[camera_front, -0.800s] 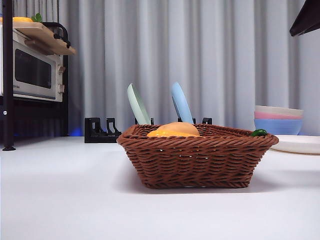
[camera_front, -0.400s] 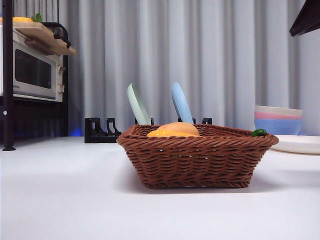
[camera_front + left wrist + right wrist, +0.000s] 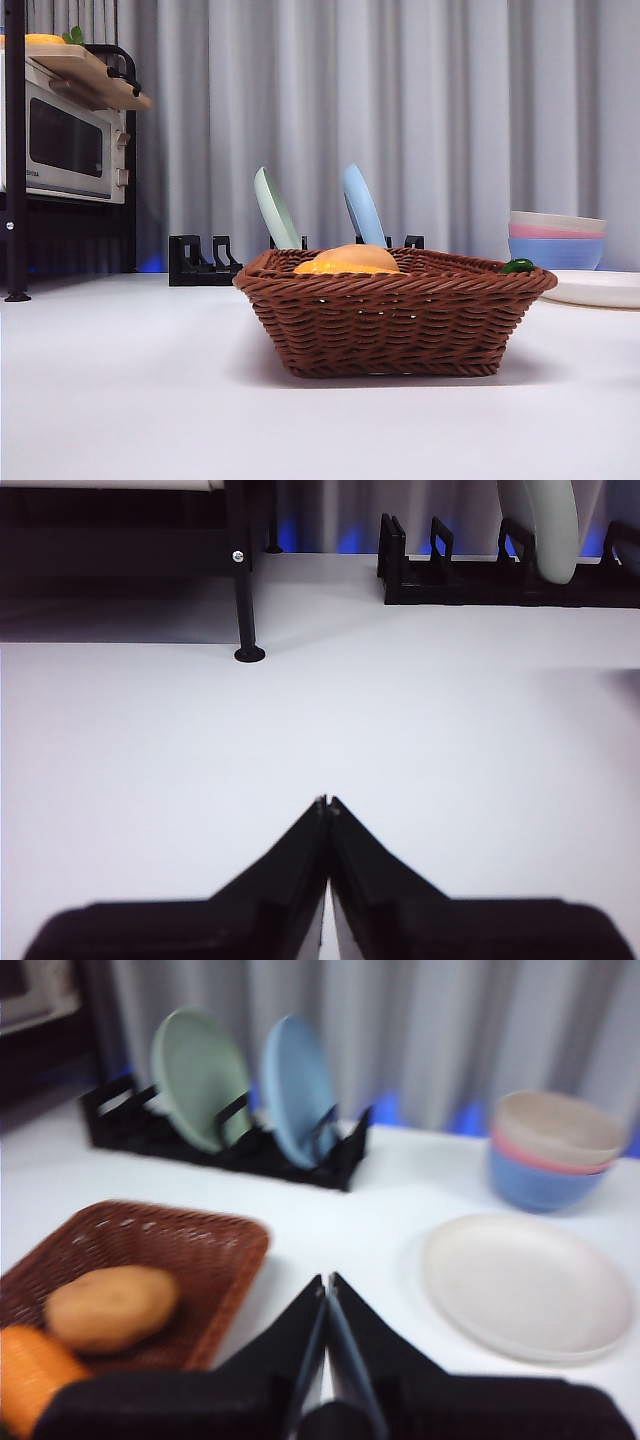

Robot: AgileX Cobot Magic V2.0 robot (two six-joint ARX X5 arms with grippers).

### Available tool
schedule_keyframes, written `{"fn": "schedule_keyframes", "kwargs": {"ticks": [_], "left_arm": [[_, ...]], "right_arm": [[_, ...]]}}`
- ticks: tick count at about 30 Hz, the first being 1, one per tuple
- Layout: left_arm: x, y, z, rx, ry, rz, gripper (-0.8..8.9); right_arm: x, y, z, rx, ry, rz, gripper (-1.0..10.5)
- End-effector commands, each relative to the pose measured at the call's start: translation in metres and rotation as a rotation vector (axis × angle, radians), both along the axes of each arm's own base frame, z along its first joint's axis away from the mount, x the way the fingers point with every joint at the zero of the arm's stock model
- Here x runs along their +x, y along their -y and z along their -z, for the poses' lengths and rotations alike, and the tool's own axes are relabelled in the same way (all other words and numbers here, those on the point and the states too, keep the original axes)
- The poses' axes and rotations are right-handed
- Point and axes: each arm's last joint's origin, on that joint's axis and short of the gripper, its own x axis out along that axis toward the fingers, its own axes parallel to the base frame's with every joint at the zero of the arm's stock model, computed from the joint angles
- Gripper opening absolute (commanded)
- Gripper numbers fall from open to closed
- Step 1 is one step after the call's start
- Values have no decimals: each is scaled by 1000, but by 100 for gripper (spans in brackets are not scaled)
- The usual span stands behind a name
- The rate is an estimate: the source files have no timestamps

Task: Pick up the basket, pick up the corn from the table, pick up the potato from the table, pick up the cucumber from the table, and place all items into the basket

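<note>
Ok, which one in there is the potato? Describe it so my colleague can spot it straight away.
Find the wide reddish-brown woven wicker basket on the white table, in front of the black plate rack. Three things show inside it, two of them touching. The smooth, matte tan egg-shaped potato is the rounder one; its neighbour, the glossy orange corn cob, is brighter.
</note>
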Motion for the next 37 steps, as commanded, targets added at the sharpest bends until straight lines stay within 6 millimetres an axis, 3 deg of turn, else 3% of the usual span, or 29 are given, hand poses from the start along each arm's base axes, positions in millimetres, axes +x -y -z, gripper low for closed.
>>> {"fn": "schedule_keyframes", "kwargs": {"ticks": [1, 7, 11, 21, 37], "left_arm": [[1, 0, 5, 10, -6, 0, -3], [1, 0, 5, 10, -6, 0, -3], [1, 0, 5, 10, -6, 0, -3], [1, 0, 5, 10, -6, 0, -3], [1, 0, 5, 10, -6, 0, -3]], "right_arm": [[-7, 7, 28, 0, 47, 15, 2], [-15, 12, 86, 8, 100, 29, 2], [-17, 12, 108, 23, 105, 30, 2], [-19, 13, 124, 70, -69, 42, 2], [-17, 13, 127, 74, -107, 46, 2]]}}
